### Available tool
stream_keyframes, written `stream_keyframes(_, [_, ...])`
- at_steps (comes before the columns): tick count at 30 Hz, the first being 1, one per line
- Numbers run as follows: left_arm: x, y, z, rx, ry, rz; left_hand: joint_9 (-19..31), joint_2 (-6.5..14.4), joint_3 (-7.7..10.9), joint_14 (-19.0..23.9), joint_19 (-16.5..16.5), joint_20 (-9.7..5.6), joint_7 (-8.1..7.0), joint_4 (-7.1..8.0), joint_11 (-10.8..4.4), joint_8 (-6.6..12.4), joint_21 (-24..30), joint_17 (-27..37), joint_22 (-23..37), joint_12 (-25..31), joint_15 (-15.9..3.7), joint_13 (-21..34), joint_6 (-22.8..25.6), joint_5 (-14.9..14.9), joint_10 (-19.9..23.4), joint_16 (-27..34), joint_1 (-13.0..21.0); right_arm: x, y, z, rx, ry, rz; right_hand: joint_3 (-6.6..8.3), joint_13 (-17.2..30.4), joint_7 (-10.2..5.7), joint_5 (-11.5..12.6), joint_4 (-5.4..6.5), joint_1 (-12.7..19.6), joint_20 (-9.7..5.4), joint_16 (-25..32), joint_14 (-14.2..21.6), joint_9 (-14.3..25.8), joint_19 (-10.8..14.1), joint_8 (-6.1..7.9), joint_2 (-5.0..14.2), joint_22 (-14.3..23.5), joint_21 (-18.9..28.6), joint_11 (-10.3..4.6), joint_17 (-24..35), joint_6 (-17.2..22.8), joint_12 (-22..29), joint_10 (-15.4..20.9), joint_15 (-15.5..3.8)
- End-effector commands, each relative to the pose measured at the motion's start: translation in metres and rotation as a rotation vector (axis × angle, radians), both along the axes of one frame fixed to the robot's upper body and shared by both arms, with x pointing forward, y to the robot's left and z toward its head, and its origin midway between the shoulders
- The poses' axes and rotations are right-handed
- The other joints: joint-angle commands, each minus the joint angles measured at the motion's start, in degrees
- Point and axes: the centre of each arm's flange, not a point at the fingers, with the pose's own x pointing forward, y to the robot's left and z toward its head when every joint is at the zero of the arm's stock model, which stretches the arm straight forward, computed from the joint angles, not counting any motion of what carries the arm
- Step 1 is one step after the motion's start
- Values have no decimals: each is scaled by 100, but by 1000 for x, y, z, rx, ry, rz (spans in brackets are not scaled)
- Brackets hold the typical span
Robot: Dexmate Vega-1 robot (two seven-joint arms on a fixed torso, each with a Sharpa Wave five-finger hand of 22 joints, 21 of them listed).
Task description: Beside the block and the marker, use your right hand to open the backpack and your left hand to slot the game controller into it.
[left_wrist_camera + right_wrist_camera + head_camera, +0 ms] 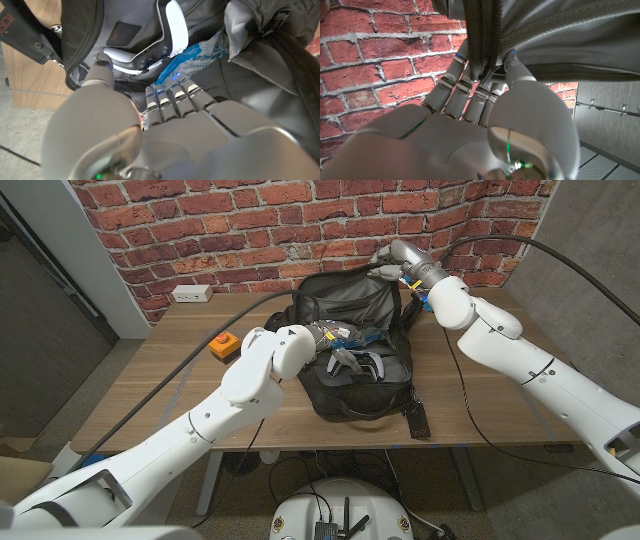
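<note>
Head view: the black backpack (355, 345) lies at frame centre on the wooden table (180, 385), its flap lifted at the upper edge by the right hand (392, 262), which pinches the fabric. The left hand (335, 337) reaches into the opening; the white game controller (358, 364) lies just below it, inside the bag. An orange block (223, 345) sits at the left; the blue-and-yellow bit at the right wrist is part of the hand itself.

Left wrist view: the controller (150, 45) rests in the upper middle, beside a blue-printed wrapper (200, 52). The left hand (165, 107) has its fingers curled in below it; whether they touch or hold anything I cannot tell.

Right wrist view: the right hand (480, 92) clamps a folded edge of the backpack (560, 35) between thumb and fingers.

Risk: if that pinch slips, the flap would likely drop onto the left hand; pulling out carelessly could drag the controller back out.
</note>
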Motion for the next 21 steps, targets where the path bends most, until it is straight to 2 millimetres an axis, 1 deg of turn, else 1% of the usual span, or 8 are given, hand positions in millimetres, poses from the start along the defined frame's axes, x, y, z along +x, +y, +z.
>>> stream_keyframes(1, [-7,22,9,-74,49,-62,-2,35,-3,13,21,-564,33,15,38,-6,14,6,7,41,-479,1,3,-10,38,23,-25,-4,3,0,5,8,-9,55,28,-7,34,-8,18,-678,-8,51,8,-27,2,42,16,37,2,28,46,0,46,-460])
stream_keyframes(12, [-8,45,17,-148,125,-143,-2,74,-6,-11,1,-544,35,18,53,-4,7,6,8,35,-466,1,5,-6,23,15,-53,-10,-1,0,27,17,-37,53,39,-5,32,0,6,-676,-6,61,10,-40,-4,41,10,69,3,38,58,-7,51,-447])
stream_keyframes(21, [2,67,15,-249,223,-208,-1,142,6,-30,-23,-510,58,23,63,14,1,7,9,36,-433,2,59,1,15,13,-71,-12,-2,1,52,23,-61,60,42,5,33,-6,11,-678,-11,57,11,-48,-10,39,6,97,1,42,64,-20,49,-457])
